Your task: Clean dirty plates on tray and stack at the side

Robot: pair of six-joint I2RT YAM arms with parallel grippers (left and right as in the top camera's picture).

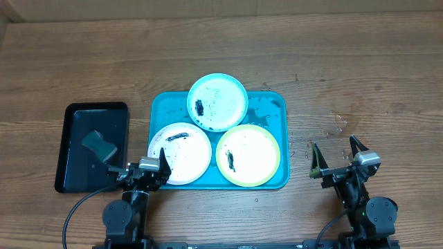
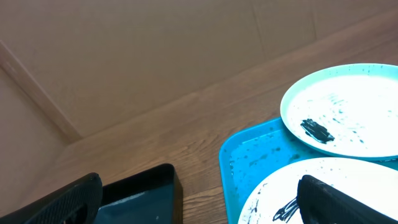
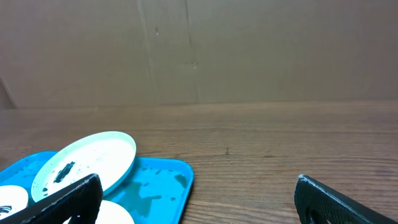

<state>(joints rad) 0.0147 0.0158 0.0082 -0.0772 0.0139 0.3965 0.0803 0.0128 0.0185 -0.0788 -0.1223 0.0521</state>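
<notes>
We find three plates on the tray (image 1: 271, 108) at centre frame: light blue plate (image 1: 217, 102) uppermost, white plate (image 1: 180, 153) lower left, yellow-green plate (image 1: 248, 155) lower right. We judge them light, stiff plastic, likely slick; the raised rim offers the hold. Left hand (image 1: 138, 168) and right hand (image 1: 337, 155) stand spread, empty, near the lower edge.

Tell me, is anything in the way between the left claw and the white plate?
Nothing visible is. The open left gripper sits right at the near edge of the white plate, which lies uncovered on the tray.
</notes>
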